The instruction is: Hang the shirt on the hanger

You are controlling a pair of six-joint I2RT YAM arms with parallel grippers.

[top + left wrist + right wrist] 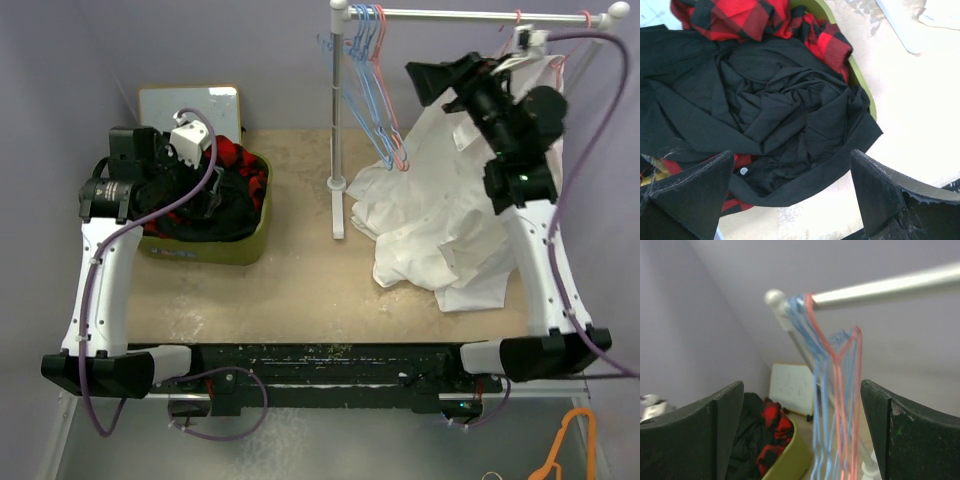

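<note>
The white shirt [430, 215] lies crumpled on the table at the right, and its top runs up behind my right arm toward the rail. The pink-red hanger [392, 110] hangs at the rail's left end among blue hangers. It also shows in the right wrist view [840, 390], blurred, between my fingers but farther off. My right gripper [427, 85] [801, 385] is raised, open and empty, and points left at the hangers. My left gripper [791, 156] is open and empty just above the black garment [765, 100] in the bin.
A green bin [255, 225] at the left holds the black and the red-and-black plaid garment [235, 155]. A white board [190, 100] stands behind it. The rack's pole [338, 130] stands mid-table. Blue hangers [362, 40] hang on the rail. An orange hanger [570, 440] lies below the table.
</note>
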